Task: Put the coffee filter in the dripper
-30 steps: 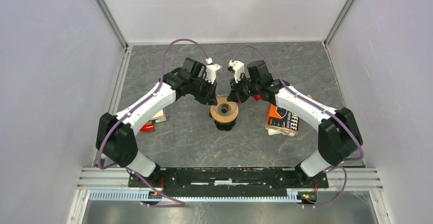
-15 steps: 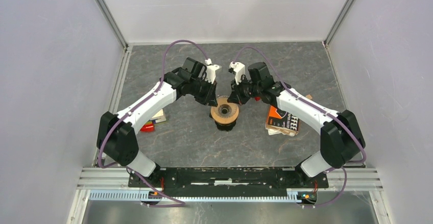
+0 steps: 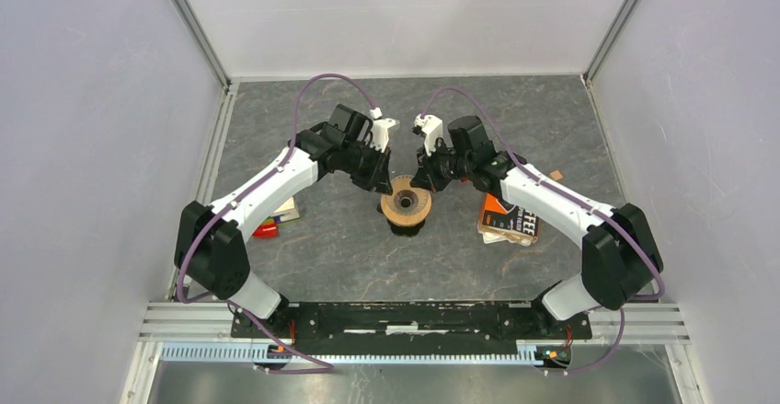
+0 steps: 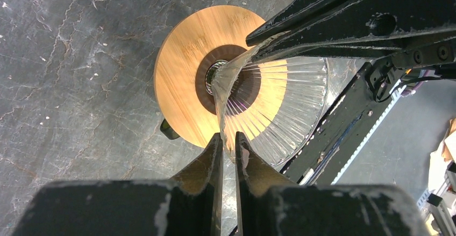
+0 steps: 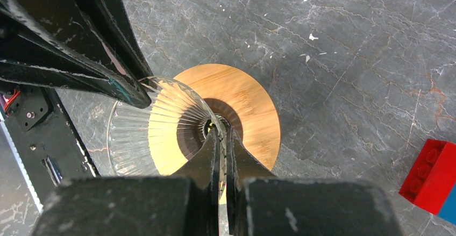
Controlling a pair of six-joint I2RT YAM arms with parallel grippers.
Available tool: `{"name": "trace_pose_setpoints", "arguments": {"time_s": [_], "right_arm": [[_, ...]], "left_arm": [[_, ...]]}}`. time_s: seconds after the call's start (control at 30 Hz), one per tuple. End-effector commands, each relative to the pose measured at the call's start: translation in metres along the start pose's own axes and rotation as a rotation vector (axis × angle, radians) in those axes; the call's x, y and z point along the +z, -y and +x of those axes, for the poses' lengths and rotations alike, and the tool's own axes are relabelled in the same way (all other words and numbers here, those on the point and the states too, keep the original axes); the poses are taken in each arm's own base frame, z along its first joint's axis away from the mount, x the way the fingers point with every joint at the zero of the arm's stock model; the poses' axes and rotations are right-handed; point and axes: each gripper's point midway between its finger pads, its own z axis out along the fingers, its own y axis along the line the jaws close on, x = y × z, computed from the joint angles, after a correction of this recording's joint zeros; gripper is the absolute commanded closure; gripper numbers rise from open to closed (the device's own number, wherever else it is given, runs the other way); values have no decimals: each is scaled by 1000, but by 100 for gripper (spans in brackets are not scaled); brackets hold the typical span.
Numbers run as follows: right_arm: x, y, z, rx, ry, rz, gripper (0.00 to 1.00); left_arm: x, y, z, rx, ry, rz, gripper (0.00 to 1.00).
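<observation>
The dripper (image 3: 406, 203), a clear ribbed glass cone (image 4: 293, 104) with a round wooden collar (image 4: 180, 77), sits on a dark green cup (image 3: 405, 226) at the table's middle. My left gripper (image 4: 228, 139) is shut on the near rim of the glass cone; it reaches the dripper from the left in the top view (image 3: 384, 186). My right gripper (image 5: 220, 133) is shut on the opposite rim, coming from the right (image 3: 421, 183). Each wrist view shows the other gripper's fingers (image 5: 126, 88) pinching the rim. The coffee filter is not in view.
An orange and black coffee pack (image 3: 510, 215) lies right of the dripper. A red brick (image 5: 430, 177) with a blue one lies near the right arm. A small book and a red item (image 3: 276, 218) lie under the left arm. Grey walls enclose the table.
The right arm's elbow has swung slightly outward to the right. Both grippers stay shut on the dripper's rim, and the dripper has not visibly moved.
</observation>
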Motion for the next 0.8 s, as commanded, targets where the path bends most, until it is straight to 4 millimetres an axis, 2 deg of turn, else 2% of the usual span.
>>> {"name": "trace_pose_setpoints", "arguments": {"time_s": [0.0, 0.4, 0.77], "right_arm": [[3, -7, 5, 1, -3, -20, 100], [16, -2, 22, 8, -51, -13, 100], [23, 2, 39, 10, -79, -5, 100]], "left_arm": [[6, 4, 30, -52, -116, 12, 98], [20, -14, 41, -79, -167, -48, 98], [30, -21, 47, -97, -192, -64, 98]]}}
